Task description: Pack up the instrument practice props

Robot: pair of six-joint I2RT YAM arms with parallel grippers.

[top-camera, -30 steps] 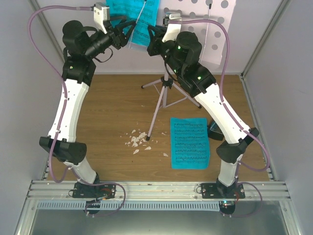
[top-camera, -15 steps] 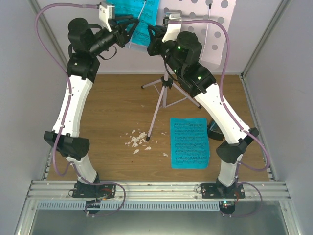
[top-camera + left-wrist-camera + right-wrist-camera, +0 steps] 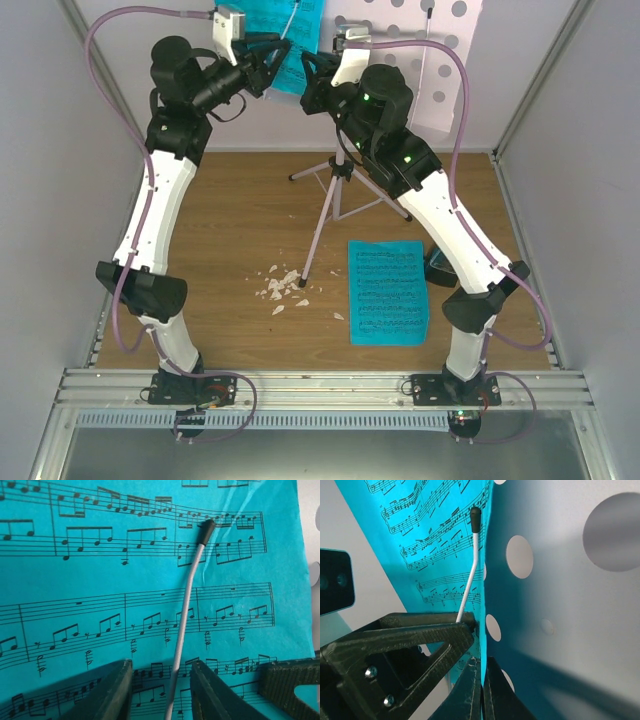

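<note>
**Left arm closes in on the clipped sheet**

In the last second the left gripper (image 3: 272, 62) has moved a little to the right. It now sits against the blue sheet (image 3: 300, 25) that hangs on the pink perforated music stand (image 3: 445, 55) at the back of the cell. The right arm has not moved.

In the left wrist view the jaws are apart. One of the fingers (image 3: 107, 692) lies on each side of the thin wire page holder (image 3: 186, 625), whose black tip presses the paper flat. In the right wrist view the right gripper (image 3: 481, 665) has its jaws pressed together at the sheet's edge, where paper meets stand. Whether they pinch the paper, the stand's lip or nothing cannot be told.

This probably means the work has reached freeing the sheet from the stand. The wire looks to be the obstacle, and it likely has to be lifted or swung aside before the page can come away.

Little of the packing seems done. A second sheet (image 3: 388, 292) lies flat on the wooden tabletop (image 3: 220, 220), just right of the tripod (image 3: 335, 195). A dark object half hidden behind the right arm may be the metronome (image 3: 437, 268). White scraps (image 3: 280, 286) are scattered near the tripod's front foot.

Pale walls enclose the table on three sides, and a metal rail (image 3: 320, 385) at the near edge carries both arm bases.
</note>
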